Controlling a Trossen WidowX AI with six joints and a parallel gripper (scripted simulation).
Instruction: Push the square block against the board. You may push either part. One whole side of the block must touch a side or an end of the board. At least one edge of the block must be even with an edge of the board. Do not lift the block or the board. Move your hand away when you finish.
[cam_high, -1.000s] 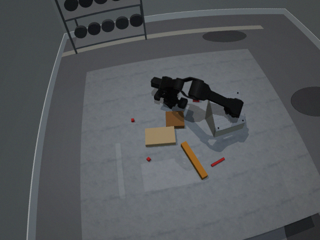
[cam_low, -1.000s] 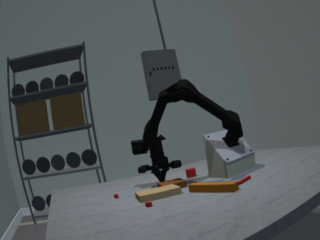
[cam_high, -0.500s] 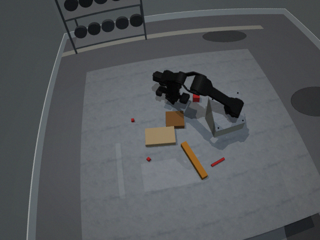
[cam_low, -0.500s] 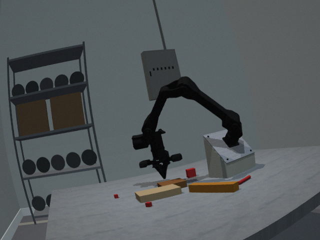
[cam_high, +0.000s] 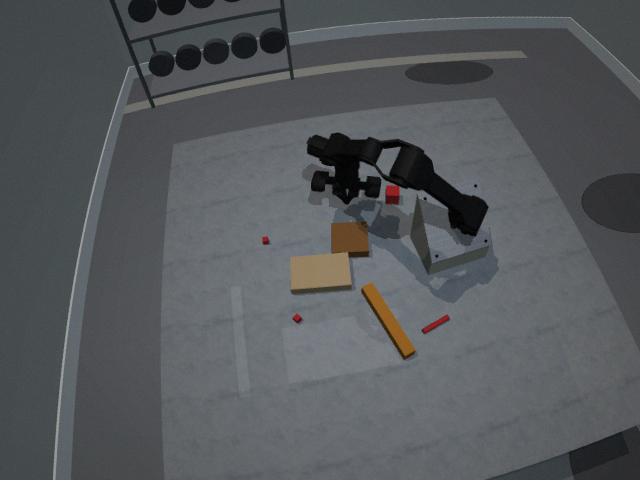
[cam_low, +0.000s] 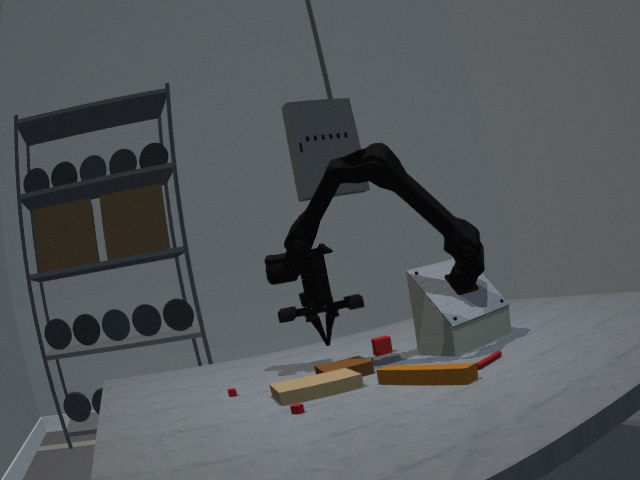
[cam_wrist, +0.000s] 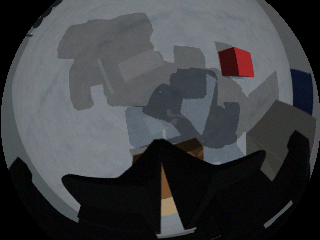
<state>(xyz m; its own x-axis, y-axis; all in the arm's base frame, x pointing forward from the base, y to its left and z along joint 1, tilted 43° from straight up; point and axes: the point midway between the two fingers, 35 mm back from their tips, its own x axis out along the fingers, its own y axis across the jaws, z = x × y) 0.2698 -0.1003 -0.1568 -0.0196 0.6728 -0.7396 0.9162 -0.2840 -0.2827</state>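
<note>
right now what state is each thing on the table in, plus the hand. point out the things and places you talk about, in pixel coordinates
black parallel-jaw hand (cam_high: 347, 201) (cam_low: 327, 344) (cam_wrist: 159, 143): shut, raised above the table
brown square block (cam_high: 349, 237) (cam_low: 356, 365): flat, close to the board; full side contact can't be told
pale tan rectangular board (cam_high: 320, 272) (cam_low: 317, 386): flat
orange long bar (cam_high: 387, 320) (cam_low: 428, 374): lying flat
red thin rod (cam_high: 435, 323) (cam_low: 489, 359): lying on its side
red larger cube (cam_high: 392, 194) (cam_low: 381, 345) (cam_wrist: 236, 62): resting on one face
</note>
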